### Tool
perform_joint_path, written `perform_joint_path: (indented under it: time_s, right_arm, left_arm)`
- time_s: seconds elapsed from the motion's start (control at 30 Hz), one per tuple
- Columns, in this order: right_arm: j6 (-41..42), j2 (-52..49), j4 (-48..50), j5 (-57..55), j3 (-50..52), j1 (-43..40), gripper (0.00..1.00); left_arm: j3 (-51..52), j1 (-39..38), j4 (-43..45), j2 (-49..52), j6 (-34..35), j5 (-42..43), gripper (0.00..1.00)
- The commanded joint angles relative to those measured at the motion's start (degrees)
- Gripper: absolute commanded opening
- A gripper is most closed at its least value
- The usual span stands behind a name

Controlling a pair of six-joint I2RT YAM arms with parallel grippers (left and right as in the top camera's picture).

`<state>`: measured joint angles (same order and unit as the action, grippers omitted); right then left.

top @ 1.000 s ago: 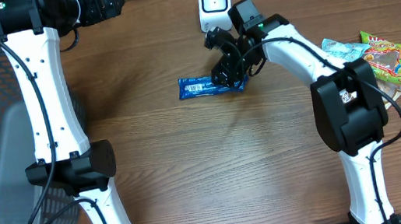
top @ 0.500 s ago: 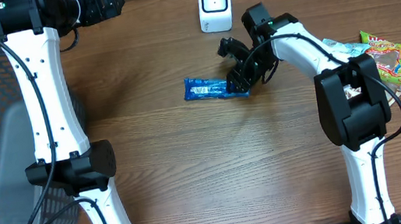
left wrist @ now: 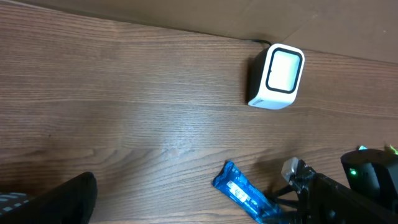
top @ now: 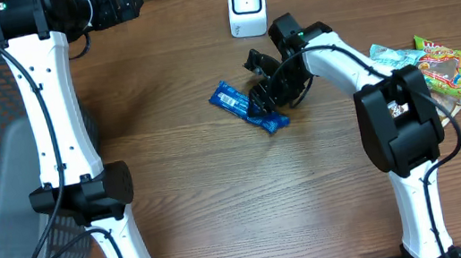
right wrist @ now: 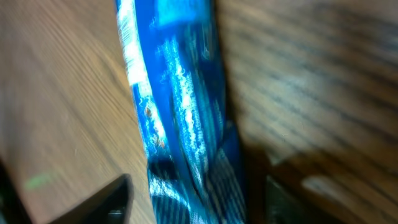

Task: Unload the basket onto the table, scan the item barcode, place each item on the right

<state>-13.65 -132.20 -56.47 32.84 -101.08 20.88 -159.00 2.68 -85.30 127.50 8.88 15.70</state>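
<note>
Straddles label-up wrapper (top: 228,99) on tabletop (top: 223,202) with right end effector (top: 260,100), jaws apart, unclamped; probably needs tilting toward scanner (top: 246,5). Parks left end effector (top: 127,3) spread, aside.

Overhead looks straight down; left wrist obliquely views scanner (left wrist: 277,78) and blue packet (left wrist: 244,196); right wrist, blurred, seemingly hugs that packet.

I see the item, a blue foil-wrapped bar (top: 234,101) (left wrist: 239,192) (right wrist: 180,124), lying flat on the wooden table (top: 221,193). It sits at a slant, left end farther and right end nearer. A pale printed patch on its upper face shows, too small for me to read. The scanner (top: 246,5) (left wrist: 277,76), a small white box with a dark-rimmed window, stands at the far edge, apart from the bar.
</note>
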Motion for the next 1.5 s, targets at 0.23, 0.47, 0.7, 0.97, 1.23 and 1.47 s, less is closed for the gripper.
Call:
perform_joint_path:
  time_s: [0.23, 0.47, 0.7, 0.97, 1.23, 1.47]
  right_arm:
    - [12.39, -0.59, 3.45, -10.27, 3.63, 4.66, 0.79]
    - [5.18, -0.61, 3.06, -11.65, 4.04, 3.85, 0.65]
    - [4.70, -0.61, 5.77, -15.21, 8.63, 4.26, 0.53]
    - [6.36, -0.61, 7.23, -14.58, 8.76, 4.13, 0.12]
    - [6.58, 3.02, -1.55, -10.71, -2.10, 1.07, 0.04]
    - [6.05, 12.52, -4.98, -10.82, -8.76, -1.14, 0.04]
  left_arm:
    - [-0.81, -0.07, 0.20, -0.87, 0.35, 0.39, 1.00]
    - [-0.81, -0.07, 0.22, -0.87, 0.33, 0.39, 1.00]
    - [-0.81, -0.07, 0.20, -0.87, 0.35, 0.39, 1.00]
    - [-0.81, -0.07, 0.20, -0.87, 0.35, 0.39, 1.00]
    - [-0.81, -0.07, 0.22, -0.87, 0.35, 0.39, 1.00]
    - [-0.81, -0.07, 0.20, -0.87, 0.35, 0.39, 1.00]
